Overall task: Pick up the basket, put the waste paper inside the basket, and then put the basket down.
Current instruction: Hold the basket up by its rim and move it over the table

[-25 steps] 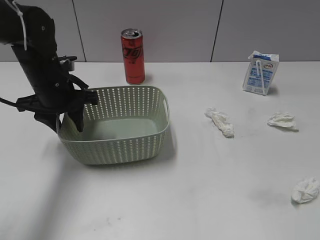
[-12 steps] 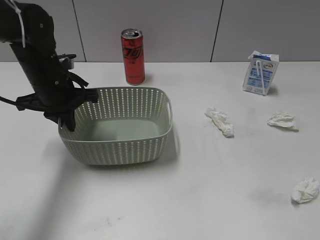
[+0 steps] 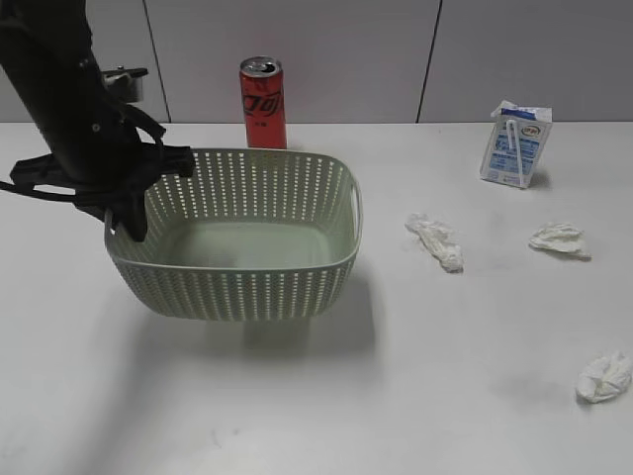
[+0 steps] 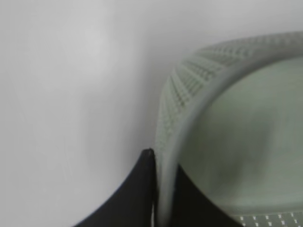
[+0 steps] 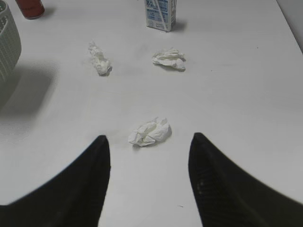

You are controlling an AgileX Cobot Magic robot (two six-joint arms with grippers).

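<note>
The pale green basket [image 3: 247,267] hangs lifted off the white table, its shadow beneath it. My left gripper [image 3: 124,220] is shut on the basket's left rim; the left wrist view shows the fingers [image 4: 163,163] pinching the wall [image 4: 189,94]. Three white waste paper wads lie on the right: one in the middle [image 3: 435,240], one far right [image 3: 559,238], one near the front [image 3: 604,377]. My right gripper [image 5: 149,142] is open above the table, just short of the nearest wad [image 5: 150,133]; the other wads [image 5: 99,60] [image 5: 169,58] lie beyond. The right gripper is out of the exterior view.
A red drink can [image 3: 262,104] stands behind the basket at the wall. A blue-and-white drink carton [image 3: 516,144] stands at the back right, also in the right wrist view [image 5: 160,14]. The basket's edge [image 5: 7,42] shows at the left of the right wrist view.
My left gripper has risen with the basket's rim in it. The basket has come up off the table and shifted slightly right. The wads have not moved.
</note>
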